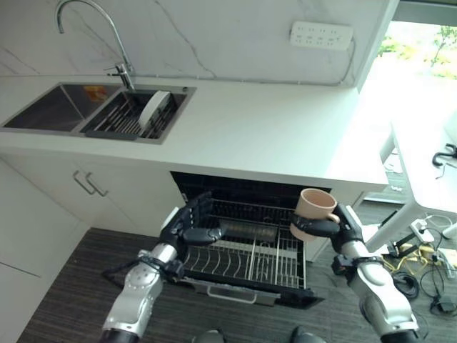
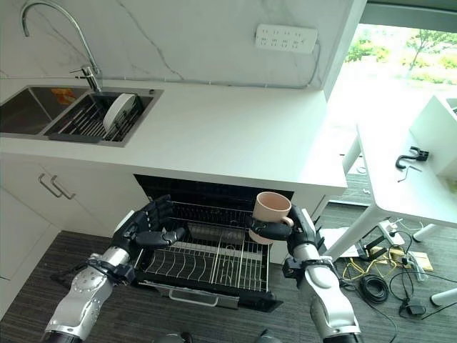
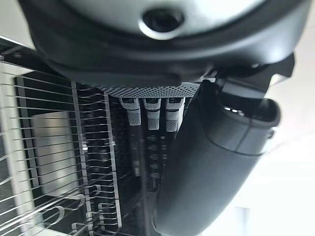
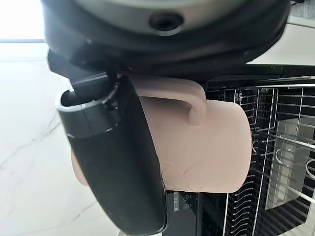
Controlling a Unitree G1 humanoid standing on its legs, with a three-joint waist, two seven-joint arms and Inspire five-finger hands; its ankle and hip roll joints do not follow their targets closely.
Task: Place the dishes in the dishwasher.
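**A:** Mug (image 1: 316, 209) status, for anyone following the dishwasher job: it's a pinkish-beige cup, upright, gripped in the right hand (image 1: 335, 227), fingers and thumb wrapped round its body. It's hanging over the right side of the pulled-out rack (image 1: 246, 261), not set down yet.

**B:** So barely started? Anything loaded?

**A:** There's something showing near the back of the rack, can't tell what it is. The wires look bare. And a white plate (image 1: 153, 108) is standing on edge in the drainer basket in the sink (image 1: 43, 107), up on the surface (image 1: 271, 128), well apart from both hands. So I'd say early days: the mug needs lowering in, then the plate is left.

**B:** What's the left hand doing?

**A:** Left hand (image 1: 191, 225) hovers over the left edge of the rack, fingers loosely spread, holding nothing.

**B:** Anything in the way?

**A:** The surface's overhang sits right above the dishwasher opening, so the mug has to go in under it. Faucet (image 1: 100, 32) arches over the sink too, which could matter when reaching for the plate.
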